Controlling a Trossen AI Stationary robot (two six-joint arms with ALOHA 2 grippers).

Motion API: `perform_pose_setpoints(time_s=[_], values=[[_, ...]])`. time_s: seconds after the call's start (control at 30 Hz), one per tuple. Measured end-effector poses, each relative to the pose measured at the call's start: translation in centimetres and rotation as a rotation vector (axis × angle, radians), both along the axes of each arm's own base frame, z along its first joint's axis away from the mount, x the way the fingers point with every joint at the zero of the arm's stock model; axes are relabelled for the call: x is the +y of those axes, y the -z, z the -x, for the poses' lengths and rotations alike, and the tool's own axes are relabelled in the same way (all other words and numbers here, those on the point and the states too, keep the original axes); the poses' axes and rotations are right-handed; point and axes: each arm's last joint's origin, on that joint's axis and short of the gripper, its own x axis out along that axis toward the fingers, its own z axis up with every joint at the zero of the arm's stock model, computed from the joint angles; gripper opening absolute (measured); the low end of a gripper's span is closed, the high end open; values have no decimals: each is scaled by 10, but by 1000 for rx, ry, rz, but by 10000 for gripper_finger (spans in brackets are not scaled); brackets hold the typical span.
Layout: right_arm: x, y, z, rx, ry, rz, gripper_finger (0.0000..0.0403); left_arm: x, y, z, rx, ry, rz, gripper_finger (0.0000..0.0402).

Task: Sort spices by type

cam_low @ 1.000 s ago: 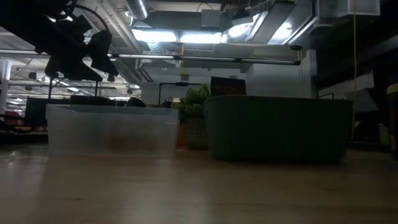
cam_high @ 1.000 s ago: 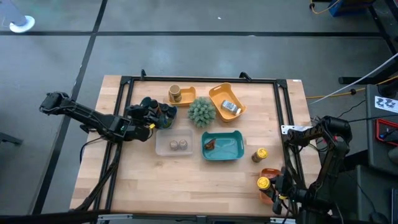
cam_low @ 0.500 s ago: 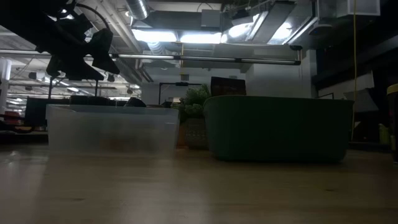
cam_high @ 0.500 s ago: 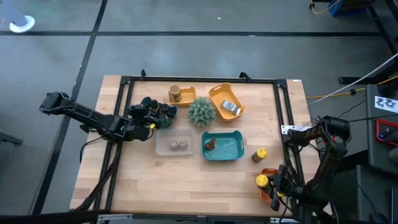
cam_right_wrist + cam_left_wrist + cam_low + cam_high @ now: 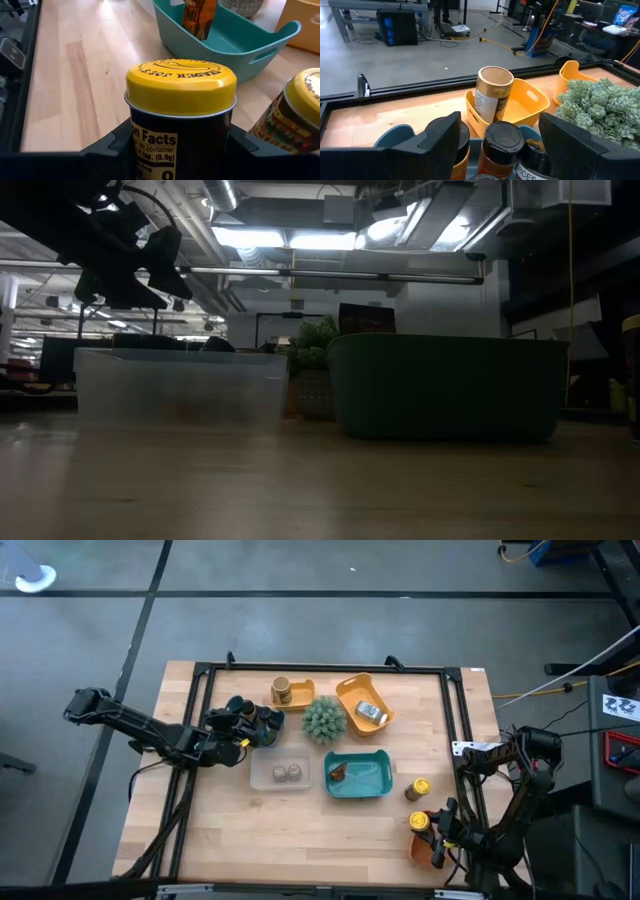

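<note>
Right gripper (image 5: 180,150) pinching yellow-lidded jar (image 5: 181,112), upright, lid up; left gripper (image 5: 497,145) spread over dark-capped jars (image 5: 503,142).

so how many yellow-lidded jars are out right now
2: one yellow-lidded jar in the right gripper over the orange tray, the other standing on the table beside the teal tray.

Both arms are dark, jointed links (black cables trailing), each tool (image 5: 497,145) with broad matte-black fingers
</note>
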Motion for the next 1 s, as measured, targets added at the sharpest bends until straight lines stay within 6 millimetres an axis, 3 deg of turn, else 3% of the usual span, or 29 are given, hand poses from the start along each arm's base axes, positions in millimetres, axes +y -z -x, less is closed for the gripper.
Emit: perform_pose_setpoints(time_s=[0.57, 1.0], values=[[-9, 6, -10, -83, 11, 57, 186, 0, 0, 0, 24, 6, -12, 251], [-10, 10, -10, 66, 43, 15, 186, 0, 0, 0, 36, 10, -18, 251]])
